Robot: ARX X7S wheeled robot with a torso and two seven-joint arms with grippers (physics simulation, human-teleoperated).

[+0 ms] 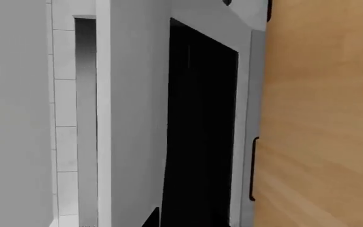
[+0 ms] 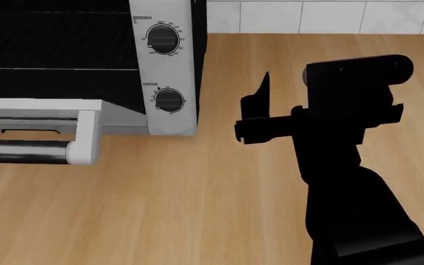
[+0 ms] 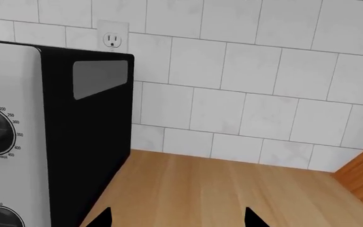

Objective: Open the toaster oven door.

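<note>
I am looking down over a wooden countertop (image 2: 220,187) that is filling most of the head view, with white wall tiles (image 3: 257,71) running along its back edge. The toaster oven (image 2: 169,118) is sitting at the back left of the counter, its dark interior showing. The toaster oven door (image 2: 39,110) is swung part way down, partly open, sticking out toward me at the left edge, with its bar handle (image 2: 20,151) at the near end. Two black knobs (image 2: 163,38) are stacked on the silver side panel.

My right gripper (image 2: 260,113) is hovering over bare counter, to the right of the oven's knob panel and well apart from the door and handle. Its fingertips (image 3: 99,218) are showing spread wide in the right wrist view, holding nothing, with the oven's black side wall (image 3: 87,137) just beside them.

I am seeing only the fingertips of the left gripper, at the bottom edge of its wrist view; the rest of that view is showing pale panels, a dark opening and a wooden surface.
</note>
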